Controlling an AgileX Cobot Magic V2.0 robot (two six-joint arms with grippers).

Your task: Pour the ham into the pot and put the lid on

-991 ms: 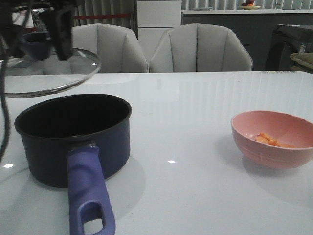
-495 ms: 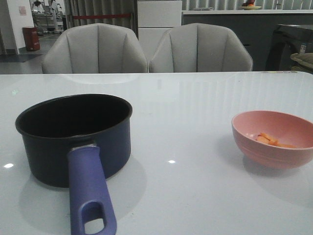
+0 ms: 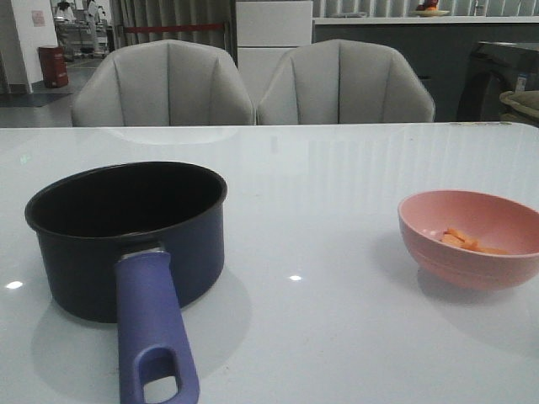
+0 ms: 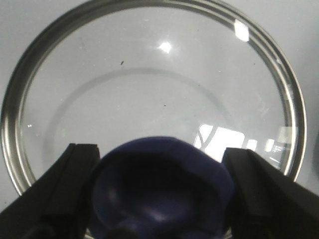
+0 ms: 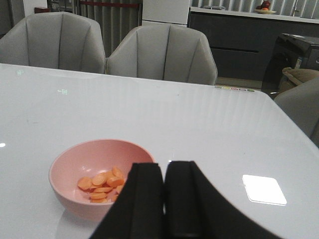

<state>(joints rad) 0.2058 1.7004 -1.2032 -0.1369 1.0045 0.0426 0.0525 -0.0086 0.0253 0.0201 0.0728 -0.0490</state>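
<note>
Two jobs: my left fingers (image 4: 279,199) grip the lid (image 4: 149,94) by its knob, so my closed right fingers (image 5: 164,199) must open for the bowl (image 3: 470,238) of ham (image 3: 466,241) at right, pot (image 3: 126,240) lower left.

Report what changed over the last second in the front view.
The lid, held above the pot's far left a second ago, left the front view; the left claw grips its knob. The pot, pink bowl and ham stayed put.
</note>
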